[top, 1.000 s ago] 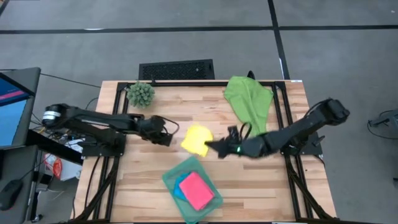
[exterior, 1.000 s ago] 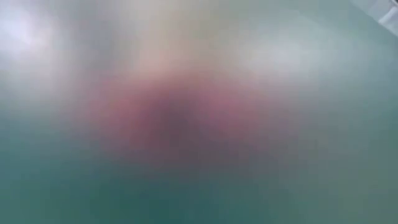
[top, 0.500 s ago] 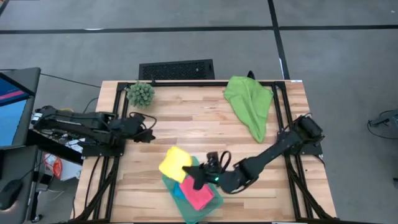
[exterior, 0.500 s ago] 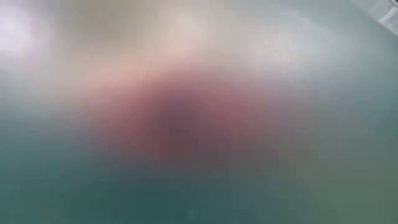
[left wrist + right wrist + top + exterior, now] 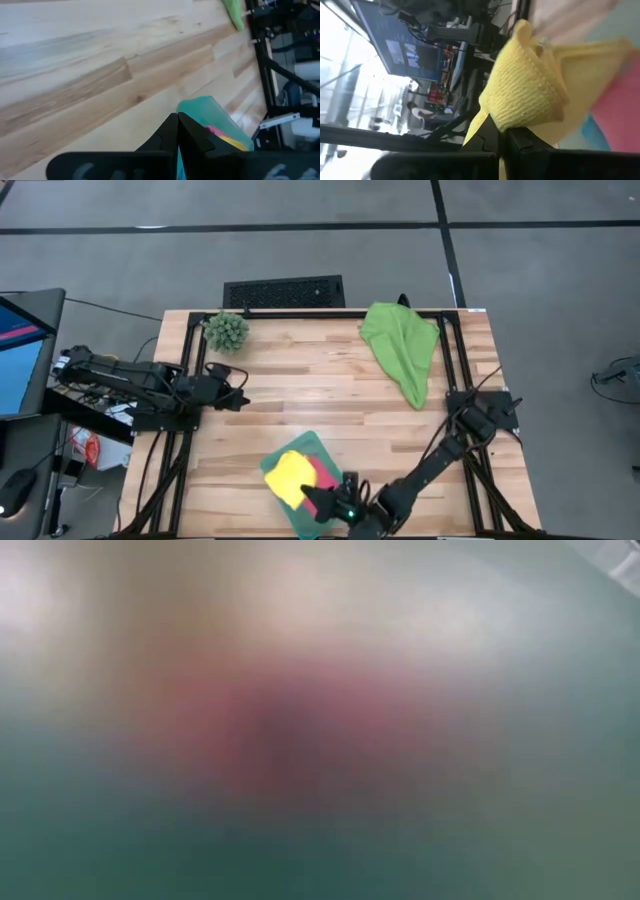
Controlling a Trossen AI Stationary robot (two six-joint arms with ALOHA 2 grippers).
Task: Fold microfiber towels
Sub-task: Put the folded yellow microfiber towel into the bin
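A folded yellow towel (image 5: 289,477) is over the left part of the teal tray (image 5: 318,442), and my right gripper (image 5: 310,499) is shut on it at the table's near edge. In the tray lies a pink towel (image 5: 324,473); a strip of blue towel (image 5: 598,131) shows beside it. The green towel (image 5: 401,346) lies crumpled on the far right of the table. My left gripper (image 5: 242,399) is shut and empty, above the table near its left edge. The low view shows only a teal and pink blur. My right gripper pinches the yellow towel's bunched, folded edge (image 5: 516,120) between its two fingers, several layers thick. The fingers come in almost level from the near right side. The towel spreads out past the fingertips over the tray; I cannot tell whether it rests on the pink towel.
A spiky green ball plant (image 5: 227,331) stands at the far left corner. A black frame rail (image 5: 452,360) runs along the right side by the green towel. Bare wood (image 5: 300,380) lies across the table's middle.
My right gripper has carried the yellow towel from the table's middle toward the near edge and down, to over the tray, rolling as it went. My left gripper has drawn back toward the table's left edge and risen a little, still shut.
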